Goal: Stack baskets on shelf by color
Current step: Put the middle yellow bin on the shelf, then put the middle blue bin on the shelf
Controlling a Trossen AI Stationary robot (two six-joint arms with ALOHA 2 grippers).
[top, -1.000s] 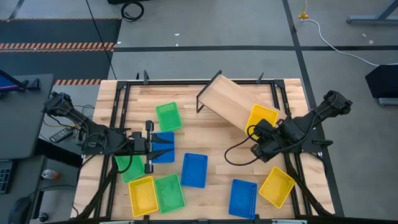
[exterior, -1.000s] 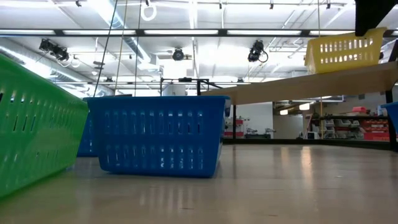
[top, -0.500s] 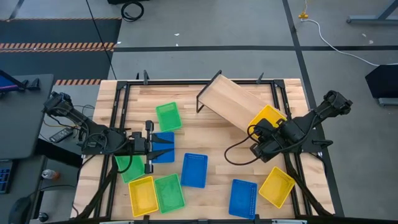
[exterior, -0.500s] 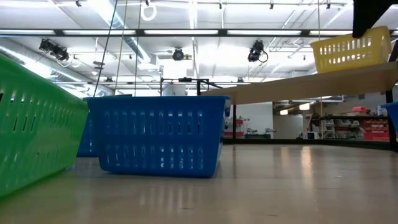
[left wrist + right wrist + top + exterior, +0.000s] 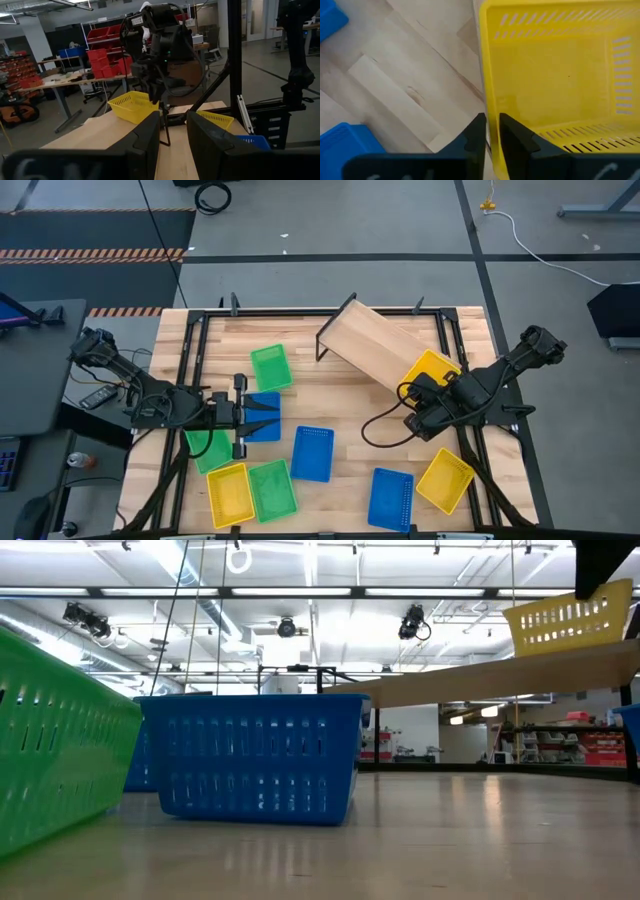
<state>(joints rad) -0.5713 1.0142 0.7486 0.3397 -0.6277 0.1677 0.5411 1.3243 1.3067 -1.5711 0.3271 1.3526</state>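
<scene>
I see the right gripper (image 5: 490, 131) clamped on the wall of a yellow basket (image 5: 428, 368), its two dark fingers pinching the thin plastic rim, and the basket sits at the lower, right-hand end of the shelf (image 5: 368, 345), a tilted light-wood board on thin black legs. In the low view that basket (image 5: 570, 618) appears tipped just above the board's edge; I cannot tell whether it touches the wood. It is empty, a shallow rectangular tray with slotted sides and a smooth, solid floor. The left gripper (image 5: 243, 416) waits high over the table's left half, fingers spread apart, beside a blue basket (image 5: 264, 416) and a green basket (image 5: 210, 448). The other baskets lie loose and empty on the pale plank tabletop (image 5: 340, 405): a green one (image 5: 271, 367) near the shelf, a yellow one (image 5: 228, 493) and green one (image 5: 272, 488) side by side at the front, two blue ones (image 5: 312, 453) (image 5: 391, 498), and another yellow one (image 5: 445, 479) at the front right.
</scene>
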